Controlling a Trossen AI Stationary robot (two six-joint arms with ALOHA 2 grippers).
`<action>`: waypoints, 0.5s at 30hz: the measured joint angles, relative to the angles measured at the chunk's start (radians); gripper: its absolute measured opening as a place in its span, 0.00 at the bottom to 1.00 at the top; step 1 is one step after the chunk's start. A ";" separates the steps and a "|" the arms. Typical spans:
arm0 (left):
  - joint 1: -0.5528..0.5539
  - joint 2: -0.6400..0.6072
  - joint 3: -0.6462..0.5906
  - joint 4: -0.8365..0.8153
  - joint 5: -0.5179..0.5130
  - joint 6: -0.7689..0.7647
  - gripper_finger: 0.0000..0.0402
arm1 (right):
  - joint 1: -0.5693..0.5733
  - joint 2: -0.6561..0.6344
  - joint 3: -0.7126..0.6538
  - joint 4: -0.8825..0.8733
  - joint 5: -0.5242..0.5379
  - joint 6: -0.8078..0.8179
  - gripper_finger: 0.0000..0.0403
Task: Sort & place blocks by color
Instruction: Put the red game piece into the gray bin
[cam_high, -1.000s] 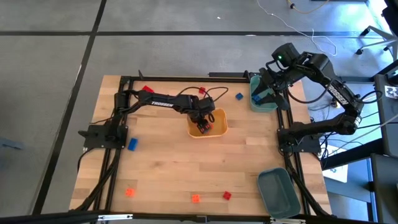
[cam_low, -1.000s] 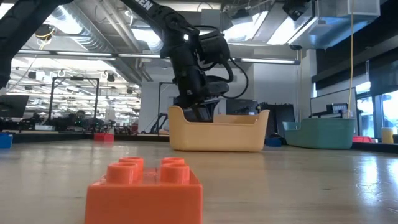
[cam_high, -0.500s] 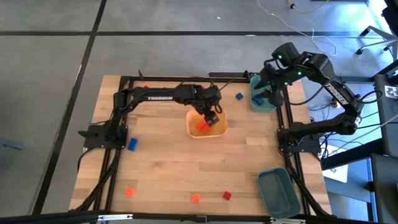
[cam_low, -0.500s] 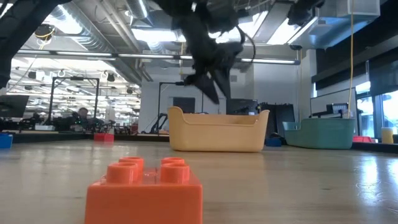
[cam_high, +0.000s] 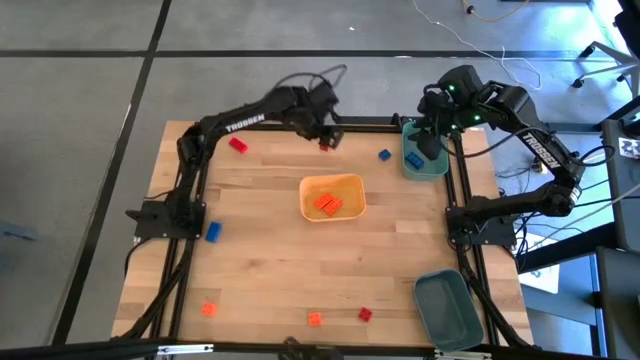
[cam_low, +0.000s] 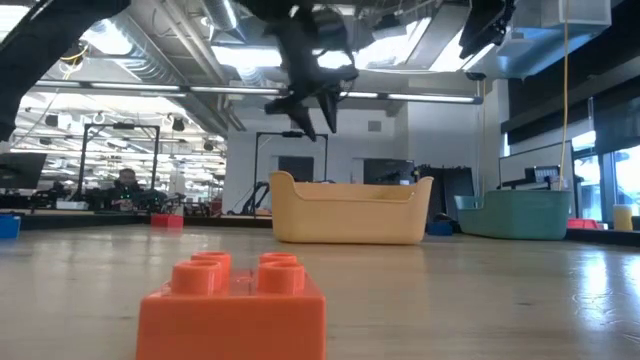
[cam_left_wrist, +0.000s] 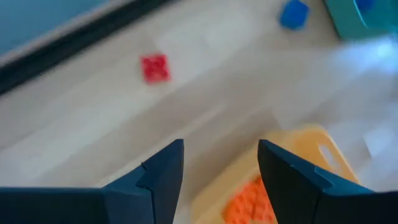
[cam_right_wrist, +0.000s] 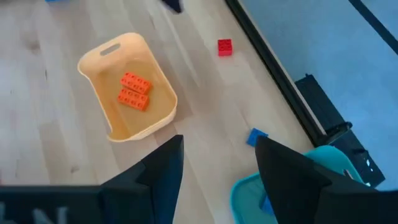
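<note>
- the blocks are small hard plastic bricks with round bumps on top. i think they are very light and a bit slippery, so take each one by its two flat sides, not by the bumps.
- the nearest orange block (cam_low: 232, 308) sits on the table (cam_high: 270, 270) at about 6 o'clock, close to the low camera. it has flat sides and is shiny.
- another orange block (cam_high: 208, 309) lies at 7 o'clock, and a red block (cam_high: 365, 314) lies just beside 6 o'clock.
- a blue block (cam_high: 212, 231) sits at 9 o'clock, near the left arm's base.
- the yellow-orange tray (cam_high: 354, 184) is in the middle of the table. it is smooth plastic with round corners, and two orange blocks (cam_right_wrist: 134, 91) lie flat inside it.
- the table is pale wood and looks smooth, so a pushed brick may slide.
- the left end effector (cam_high: 327, 128) hangs in the air at 12 o'clock with its fingers apart and nothing in them. a little red block (cam_left_wrist: 154, 67) lies on the table near it.
- a red block (cam_high: 237, 145) lies at 11 o'clock and a blue block (cam_high: 384, 155) at 1 o'clock.
- the right end effector (cam_high: 432, 120) is over the far teal bin (cam_high: 412, 166) at 1 o'clock, fingers apart and empty. a second teal bin (cam_high: 450, 310) sits at 5 o'clock.
</note>
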 joint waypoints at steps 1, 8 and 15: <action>0.018 0.006 0.000 0.010 -0.003 -0.003 0.49 | 0.000 0.000 0.000 0.002 0.000 0.016 0.50; 0.101 0.057 0.001 0.067 -0.009 0.005 0.49 | 0.000 0.000 0.000 0.007 0.086 0.020 0.50; 0.141 0.162 0.001 0.156 0.053 0.060 0.49 | 0.000 0.000 0.000 0.035 0.089 0.024 0.50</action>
